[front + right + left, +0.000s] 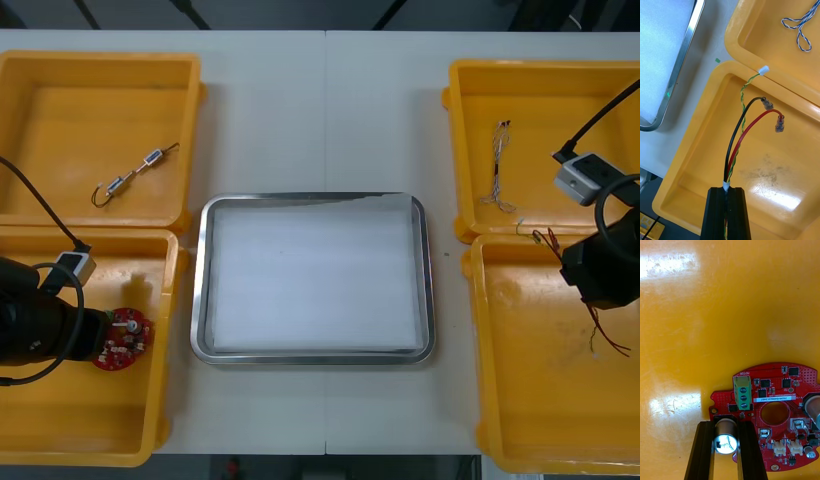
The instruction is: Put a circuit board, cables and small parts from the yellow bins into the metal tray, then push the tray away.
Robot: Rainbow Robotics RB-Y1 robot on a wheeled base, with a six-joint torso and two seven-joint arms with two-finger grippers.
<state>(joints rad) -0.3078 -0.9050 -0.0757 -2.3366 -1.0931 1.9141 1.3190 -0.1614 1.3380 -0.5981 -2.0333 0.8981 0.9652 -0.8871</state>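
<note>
Pale table over a dark floor

The table [320,110] is light and matte, and a thin straight seam [326,100] runs from its far edge toward the middle. A small green mark [717,60] sits on the bare top. Beyond the far edge lies dark floor [300,12], crossed by a few slanted dark bars [190,10]. Past the near edge a small red spot [232,466] shows against the dark. In the right wrist view, a yellow object [647,221] lies below the table's corner.

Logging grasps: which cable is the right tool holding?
The red-and-black cable, clamped in the right tool over the near right bin. The blue-white cable lies loose in the far right bin.
</note>
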